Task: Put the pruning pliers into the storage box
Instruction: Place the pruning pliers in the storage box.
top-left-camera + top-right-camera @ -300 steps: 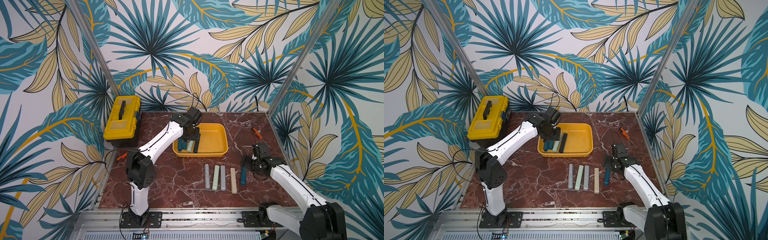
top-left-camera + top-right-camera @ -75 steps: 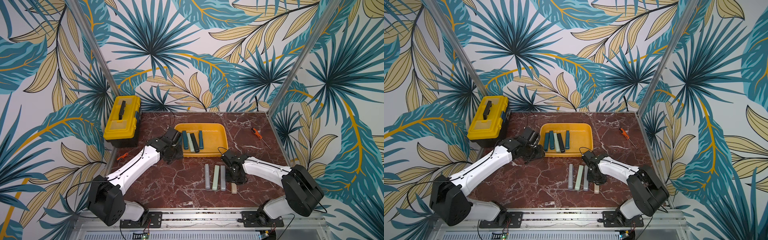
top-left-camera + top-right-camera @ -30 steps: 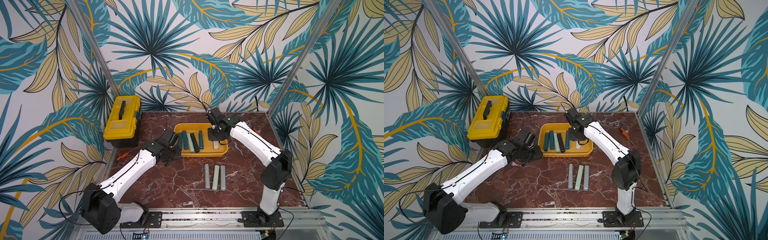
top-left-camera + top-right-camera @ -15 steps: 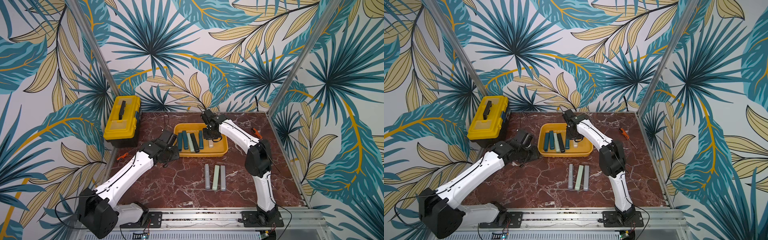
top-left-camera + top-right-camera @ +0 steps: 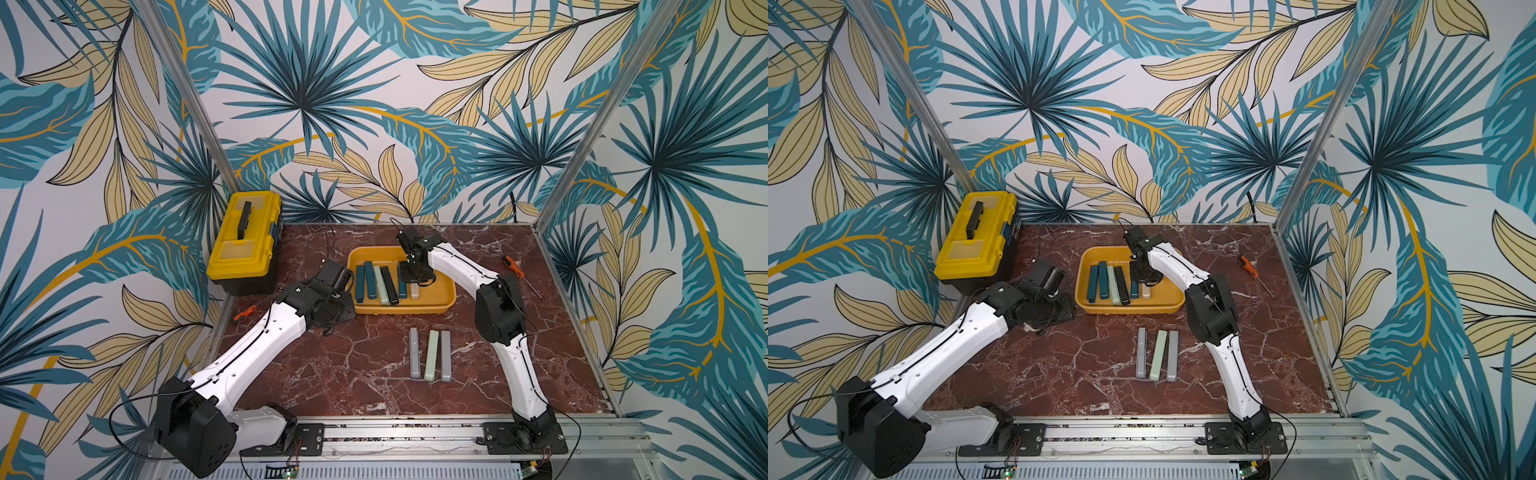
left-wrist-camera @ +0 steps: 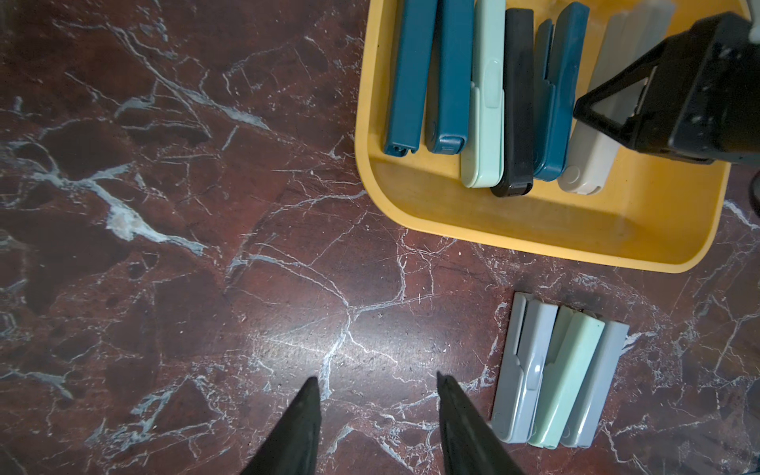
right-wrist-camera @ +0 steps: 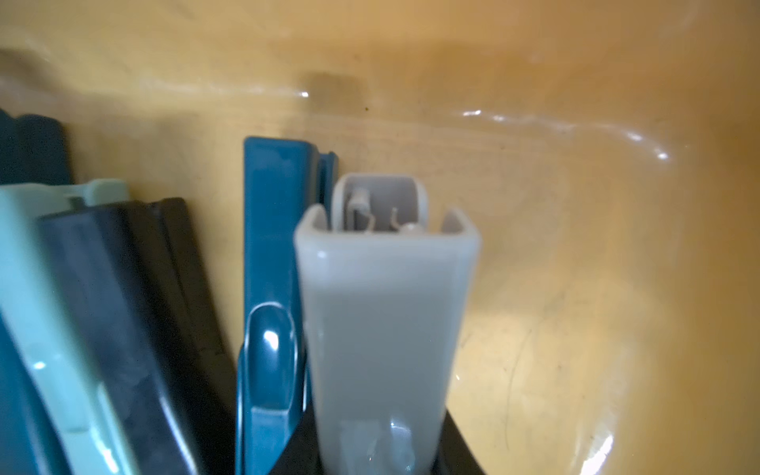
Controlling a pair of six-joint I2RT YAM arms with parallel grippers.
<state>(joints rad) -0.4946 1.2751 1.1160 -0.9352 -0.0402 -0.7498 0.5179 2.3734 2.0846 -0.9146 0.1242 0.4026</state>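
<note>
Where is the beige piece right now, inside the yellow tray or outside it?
Inside. The beige piece is down within the walls of the yellow tray, beside a teal piece, with the right gripper shut on it.

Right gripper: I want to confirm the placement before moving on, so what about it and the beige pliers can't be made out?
- In both top views: the right gripper hides its own fingertips and the far half of the beige pliers in the storage box.
- Right wrist view: the pliers' gripped end and the fingers are mostly cut off by the frame edge.
- Every view: whether the pliers rest on the box floor.
</note>
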